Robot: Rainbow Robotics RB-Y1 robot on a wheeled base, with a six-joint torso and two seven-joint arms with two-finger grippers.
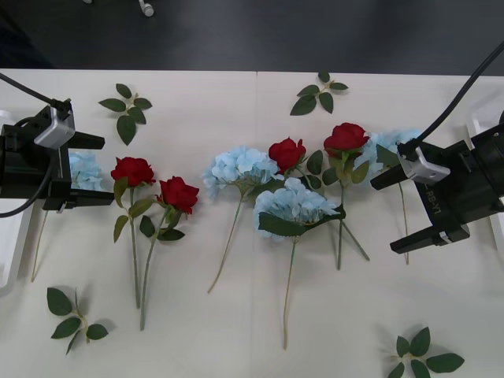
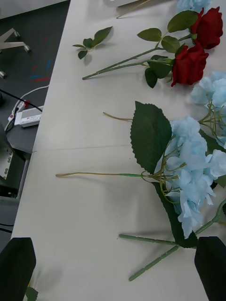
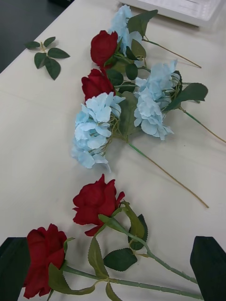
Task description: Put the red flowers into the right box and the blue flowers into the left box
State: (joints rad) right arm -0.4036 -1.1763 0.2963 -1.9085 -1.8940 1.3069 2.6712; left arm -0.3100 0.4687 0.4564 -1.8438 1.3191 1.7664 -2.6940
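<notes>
Flowers lie on the table [image 1: 197,331], outside boxes.

Ahead of you lies a pale off-white desk [image 1: 236,331] with a matte top, a thin seam running down its middle from far edge to near edge. Beyond its far edge you see dark grey floor [image 1: 260,35]. In the right wrist view, that same floor carries a small white power box [image 2: 28,116] with thin black cables, and the white legs of a stand [image 2: 12,40]. Even, soft light falls across the desk, leaving faint shadows.
</notes>
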